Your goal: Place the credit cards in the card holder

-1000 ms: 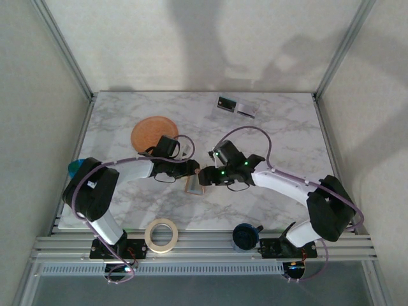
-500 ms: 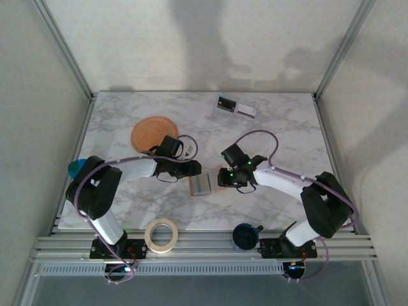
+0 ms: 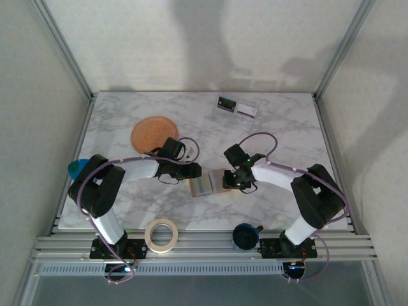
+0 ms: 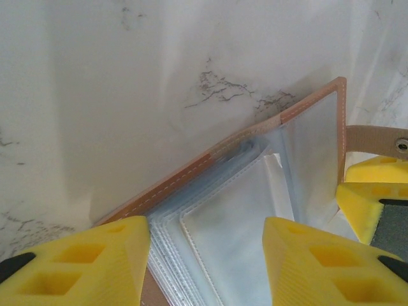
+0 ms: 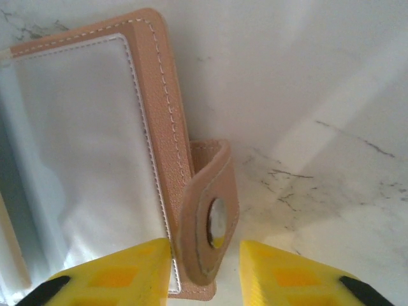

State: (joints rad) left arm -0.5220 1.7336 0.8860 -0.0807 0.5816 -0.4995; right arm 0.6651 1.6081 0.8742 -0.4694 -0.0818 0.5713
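Note:
The card holder [image 3: 207, 185], a tan-pink wallet with clear sleeves, lies opened on the marble between my two grippers. My left gripper [image 3: 193, 171] is at its left edge. In the left wrist view its fingers [image 4: 83, 261] stand apart, open, over the clear sleeves [image 4: 236, 217]. My right gripper [image 3: 228, 180] is at the holder's right edge. Its jaws are open around the upright snap tab [image 5: 207, 223], with a gap on the tab's right side. Two credit cards [image 3: 236, 106], one dark and one whitish, lie side by side at the table's far edge.
A large round orange-brown disc [image 3: 153, 132] lies behind the left arm. A tape roll [image 3: 160, 234] and a dark blue cup-like thing [image 3: 244, 236] sit on the near rail. A teal object [image 3: 76, 167] is at the left edge.
The holder, held up nearly folded between the grippers a second ago, now lies spread open on the table. The right gripper has shifted right and down to the tab, its jaws narrower.

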